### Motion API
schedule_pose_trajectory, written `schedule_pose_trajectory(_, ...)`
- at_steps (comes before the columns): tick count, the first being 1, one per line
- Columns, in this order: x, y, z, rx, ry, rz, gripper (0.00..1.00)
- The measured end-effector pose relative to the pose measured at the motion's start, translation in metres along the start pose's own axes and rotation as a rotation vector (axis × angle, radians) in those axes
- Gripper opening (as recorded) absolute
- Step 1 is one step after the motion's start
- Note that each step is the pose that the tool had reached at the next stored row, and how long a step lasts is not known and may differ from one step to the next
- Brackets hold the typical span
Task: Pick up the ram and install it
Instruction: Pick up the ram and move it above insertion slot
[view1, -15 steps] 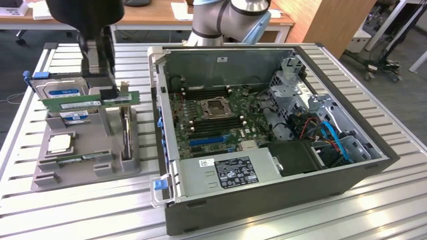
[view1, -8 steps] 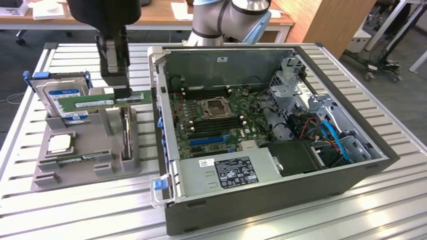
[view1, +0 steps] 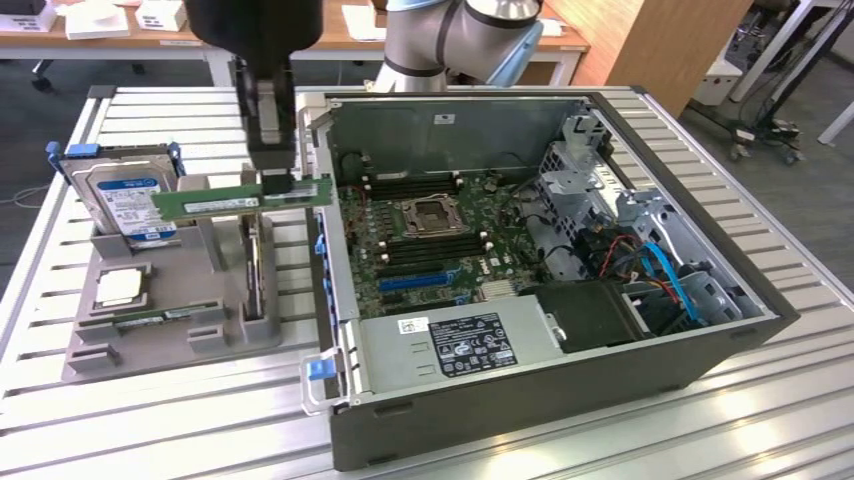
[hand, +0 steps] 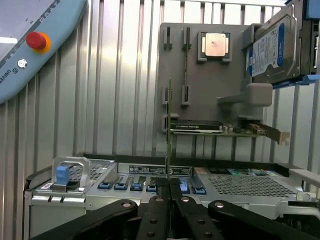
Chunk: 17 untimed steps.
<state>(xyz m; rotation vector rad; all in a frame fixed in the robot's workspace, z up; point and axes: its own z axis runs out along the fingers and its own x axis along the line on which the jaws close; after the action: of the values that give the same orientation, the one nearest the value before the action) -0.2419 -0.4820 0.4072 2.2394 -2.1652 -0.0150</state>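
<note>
The ram is a long, thin green stick with a pale label, held level in the air above the grey parts holder. My gripper is shut on its upper edge near the end closest to the case. In the wrist view the ram shows edge-on as a thin vertical line rising from between my closed fingertips. The open computer case lies at the exterior view's right of the ram, with the black memory slots on its green motherboard beside the processor socket.
On the grey holder stand a blue-labelled hard drive, a processor chip and a dark expansion card. The case wall with blue clips rises between holder and motherboard. A power supply and cables fill the case's near side.
</note>
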Motion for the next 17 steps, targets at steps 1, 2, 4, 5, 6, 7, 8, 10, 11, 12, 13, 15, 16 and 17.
schedule_pose_trajectory(1,0.000,-0.0033,-0.0001,-0.0001,0.0001,0.000,0.11)
schedule_pose_trajectory(2,0.000,-0.0065,-0.0002,-0.0001,0.0001,0.000,0.11)
schedule_pose_trajectory(4,0.000,-0.0127,-0.0003,0.0000,0.0000,0.000,0.11)
schedule_pose_trajectory(5,0.001,-0.0156,-0.0004,0.0001,-0.0001,0.000,0.11)
schedule_pose_trajectory(6,0.001,-0.0185,-0.0005,0.0000,0.0000,0.000,0.11)
schedule_pose_trajectory(7,0.001,-0.0217,-0.0005,0.0000,0.0000,0.000,0.11)
schedule_pose_trajectory(8,0.001,-0.0249,-0.0006,0.0000,0.0000,0.000,0.11)
schedule_pose_trajectory(10,0.001,-0.0410,-0.0011,-0.0001,0.0001,0.000,0.11)
schedule_pose_trajectory(11,0.001,-0.0441,-0.0012,-0.0001,0.0001,0.000,0.11)
schedule_pose_trajectory(12,0.002,-0.0470,-0.0012,0.0000,0.0000,0.000,0.11)
schedule_pose_trajectory(13,0.002,-0.0498,-0.0012,0.0000,-0.0001,0.000,0.11)
schedule_pose_trajectory(15,0.002,-0.0560,-0.0014,-0.0001,-0.0001,0.000,0.11)
schedule_pose_trajectory(16,0.002,-0.0593,-0.0015,-0.0001,0.0000,0.000,0.11)
schedule_pose_trajectory(17,0.002,-0.0625,-0.0016,-0.0001,0.0000,0.000,0.11)
